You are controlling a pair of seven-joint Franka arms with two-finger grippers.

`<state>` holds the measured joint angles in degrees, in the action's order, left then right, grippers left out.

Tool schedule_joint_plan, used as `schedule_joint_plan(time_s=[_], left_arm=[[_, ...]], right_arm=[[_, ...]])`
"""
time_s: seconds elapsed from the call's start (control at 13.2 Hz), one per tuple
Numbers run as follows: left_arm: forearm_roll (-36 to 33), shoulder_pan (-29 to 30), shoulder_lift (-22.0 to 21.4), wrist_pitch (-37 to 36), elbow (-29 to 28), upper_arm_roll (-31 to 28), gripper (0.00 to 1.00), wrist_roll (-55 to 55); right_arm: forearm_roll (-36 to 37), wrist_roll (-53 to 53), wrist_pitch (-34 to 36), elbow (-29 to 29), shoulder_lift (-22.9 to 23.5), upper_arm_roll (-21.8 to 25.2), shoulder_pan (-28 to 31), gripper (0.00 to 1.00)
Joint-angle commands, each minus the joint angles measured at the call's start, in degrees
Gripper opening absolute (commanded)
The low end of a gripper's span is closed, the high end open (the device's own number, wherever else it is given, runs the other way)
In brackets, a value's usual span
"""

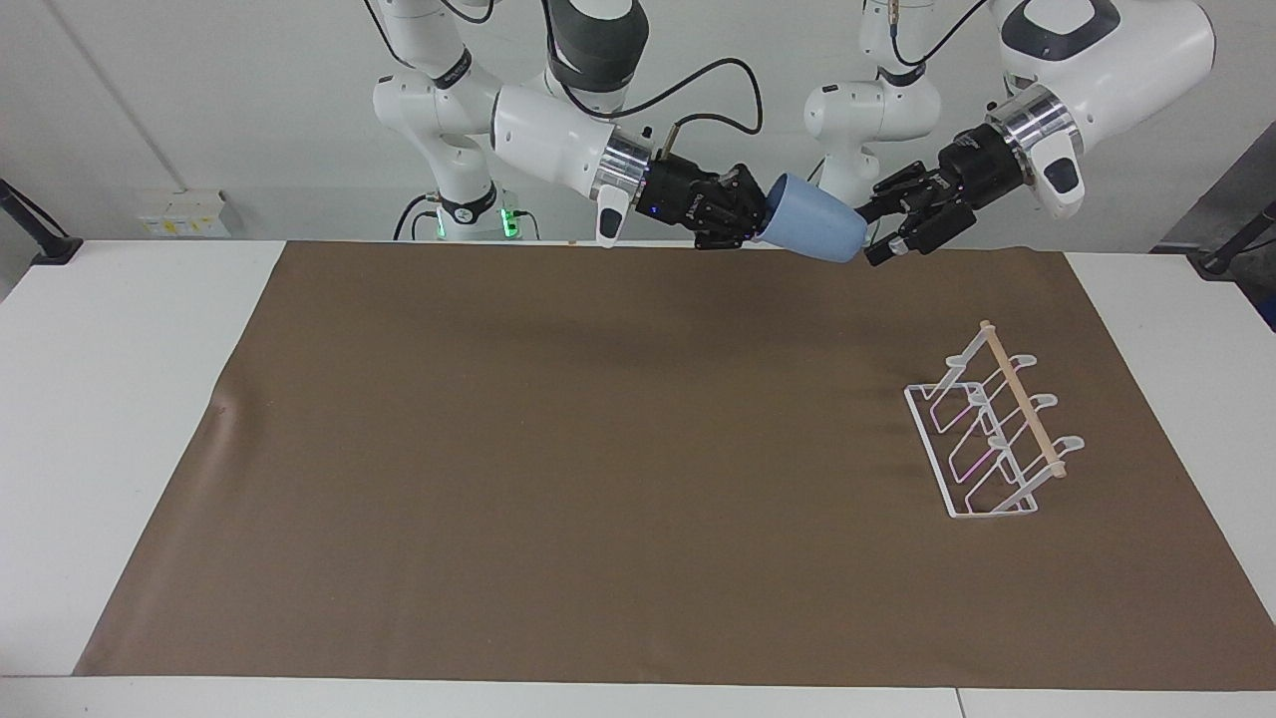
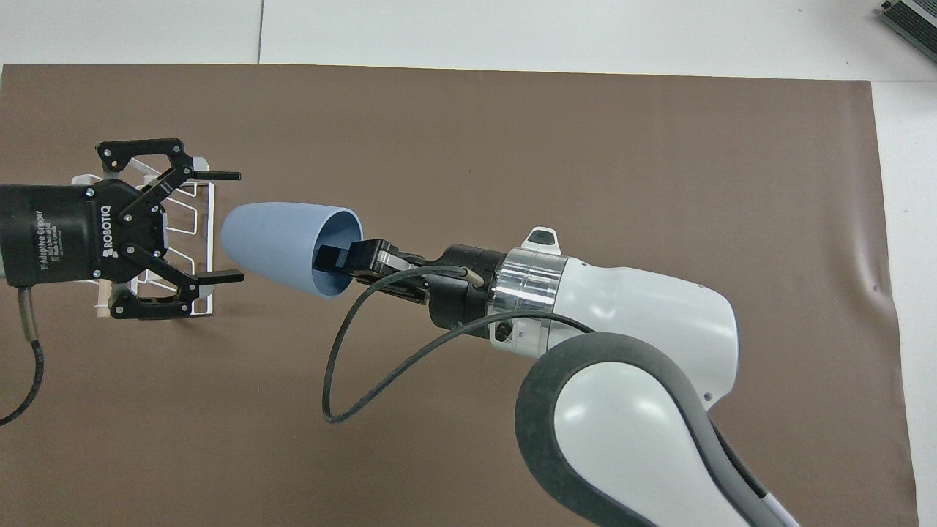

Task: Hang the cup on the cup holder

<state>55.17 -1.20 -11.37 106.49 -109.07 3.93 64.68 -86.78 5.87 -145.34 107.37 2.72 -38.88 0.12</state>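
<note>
Fingers: right (image 2: pixel 333 258) clamp cup (image 2: pixel 274 245) rim, tips hidden inside | left (image 2: pixel 219 227) apart; holder (image 2: pixel 201 219) half-covered

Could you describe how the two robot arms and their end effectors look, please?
Both arms have glossy white shells with dark grey joint bands and a silver ring at the wrist. The left end effector and the right end effector are black linkage grippers; the left one reads ROBOTIQ in white. A black cable loops from each wrist.
</note>
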Motion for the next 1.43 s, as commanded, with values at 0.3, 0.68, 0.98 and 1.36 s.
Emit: schedule_joint_plan(time_s=[0.3, 0.68, 0.98, 1.36], left_arm=[[-2.9, -1.0, -0.6, 0.5, 0.1, 0.8, 1.00, -0.6], [-4.3, -1.4, -0.4, 0.6, 0.5, 2.3, 0.95, -0.9], [-4.5, -1.3, -0.5, 0.5, 0.4, 2.9, 0.00, -6.6], [-4.5, -1.3, -0.5, 0.3, 0.4, 2.8, 0.00, -6.3]], right_arm=[[-2.2, 0.6, -1.2, 0.8, -0.7, -1.4, 0.8, 0.00], [-2.2, 0.5, -1.2, 1.0, -0.8, -1.3, 0.8, 0.00], [-2.2, 0.4, -1.2, 1.0, -1.0, -1.3, 0.8, 0.00], [-2.2, 0.1, -1.3, 1.1, -1.0, -1.3, 0.8, 0.00]])
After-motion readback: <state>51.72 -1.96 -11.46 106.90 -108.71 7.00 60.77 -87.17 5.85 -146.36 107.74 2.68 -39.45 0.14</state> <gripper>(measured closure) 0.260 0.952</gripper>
